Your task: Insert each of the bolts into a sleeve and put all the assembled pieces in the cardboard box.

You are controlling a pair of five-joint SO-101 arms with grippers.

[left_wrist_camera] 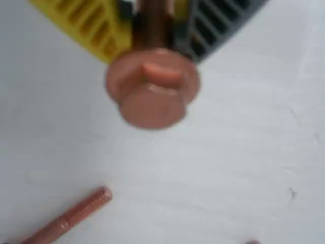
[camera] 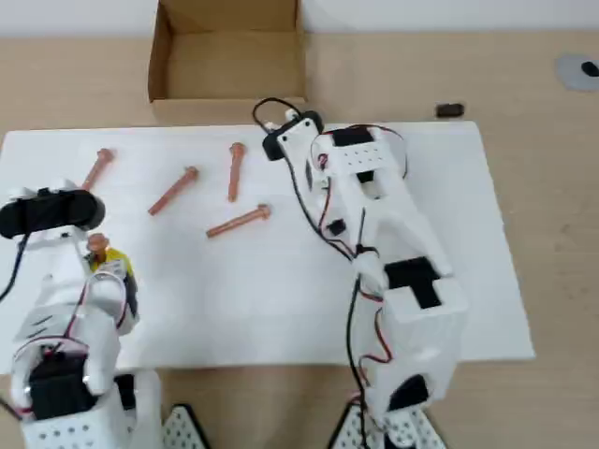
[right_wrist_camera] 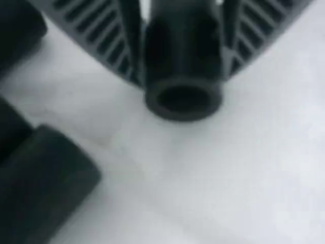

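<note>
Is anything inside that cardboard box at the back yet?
The cardboard box shows bare brown floor with nothing lying on it. Its near wall may hide a thin strip of that floor.

Cardboard box (camera: 227, 56) sits at back of table (camera: 552, 187); sheet (camera: 281, 309) lies just in front of box. Four loose bolts (camera: 174, 190) on sheet, in front of box, one of them off to its left. Left gripper (camera: 105, 254) — farther front-left of box — has a held bolt (left_wrist_camera: 152, 89) btwn its jaws. Right gripper (right_wrist_camera: 183, 30), in front of box's right corner, clamps a sleeve (right_wrist_camera: 183, 76); spare sleeves (right_wrist_camera: 45, 178) lie beside it on sheet.
</note>
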